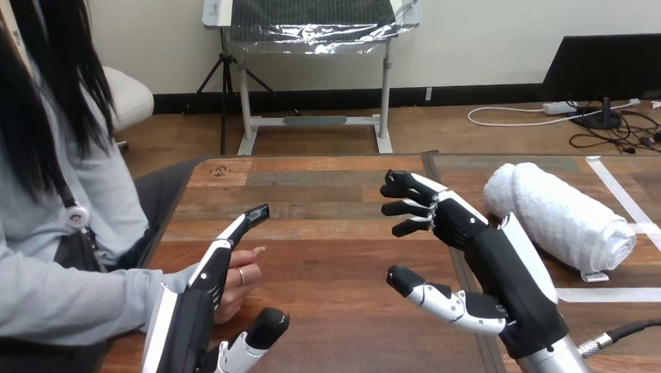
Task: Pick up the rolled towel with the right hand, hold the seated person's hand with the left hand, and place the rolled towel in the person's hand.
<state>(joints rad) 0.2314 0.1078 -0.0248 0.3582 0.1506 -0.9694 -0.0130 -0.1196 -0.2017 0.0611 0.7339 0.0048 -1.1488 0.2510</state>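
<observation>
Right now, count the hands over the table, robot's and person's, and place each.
3. The left hand is at lower left, open; the person's hand lies close beside it, partly hidden. The right hand hovers open at centre right. Another may be hidden.

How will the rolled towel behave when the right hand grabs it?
The rolled towel looks like soft terry, so it will likely squash under the fingers of the right hand and feel light for its bulk. It lies on its side on the table, so a push may roll it.
</observation>
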